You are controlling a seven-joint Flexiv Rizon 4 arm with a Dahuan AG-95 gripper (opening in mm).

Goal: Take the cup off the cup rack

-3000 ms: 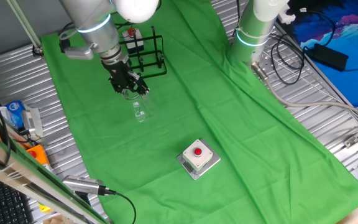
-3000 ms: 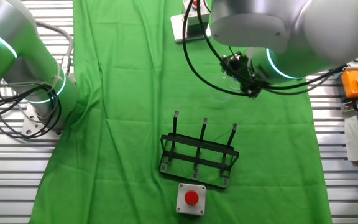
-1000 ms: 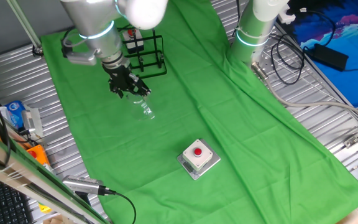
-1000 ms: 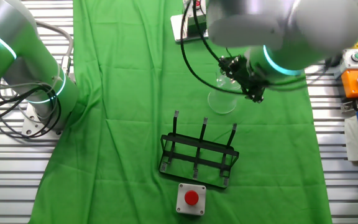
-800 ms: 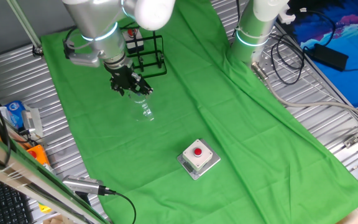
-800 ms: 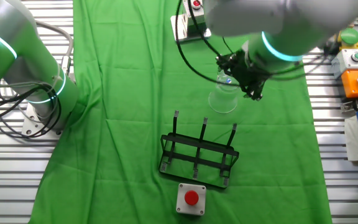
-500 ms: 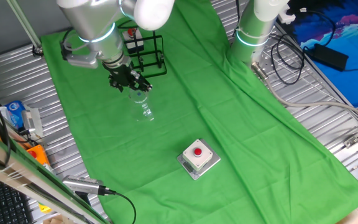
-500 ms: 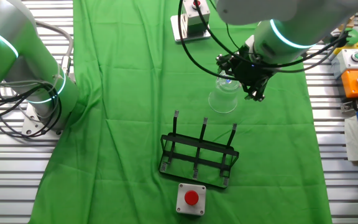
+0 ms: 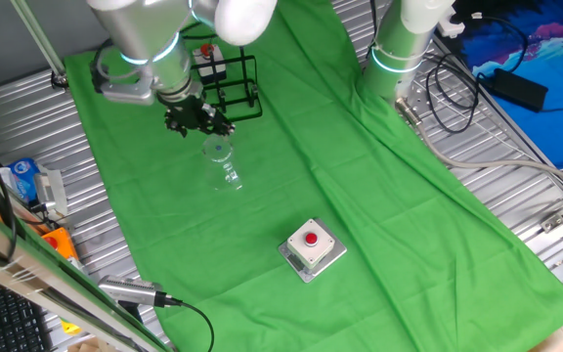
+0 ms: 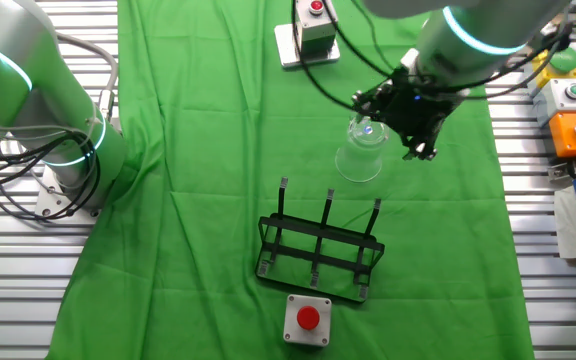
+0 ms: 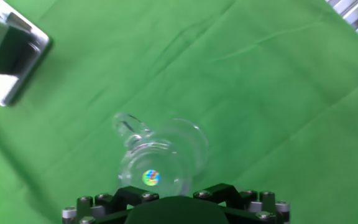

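Observation:
The clear cup (image 10: 358, 155) stands free on the green cloth, seemingly mouth down, with a coloured sticker on its upper end. In the hand view the cup (image 11: 160, 155) lies just beyond my gripper's black body (image 11: 176, 208), its little handle pointing up-left. My gripper (image 10: 412, 118) hovers beside and above the cup, open and holding nothing. In one fixed view the gripper (image 9: 201, 121) is up-left of the cup (image 9: 222, 162). The black wire cup rack (image 10: 318, 250) stands bare, a short way from the cup; it also shows as the rack (image 9: 235, 82) behind my arm.
A grey box with a red button (image 9: 312, 246) sits on the cloth toward the near side. A second red-button box (image 10: 307, 318) sits by the rack. A second robot arm (image 9: 399, 49) stands at the cloth's edge. Ribbed metal table (image 9: 516, 225) surrounds the cloth.
My gripper has let go of the cup and drawn up and away from it. The cup stays where it was set on the cloth.

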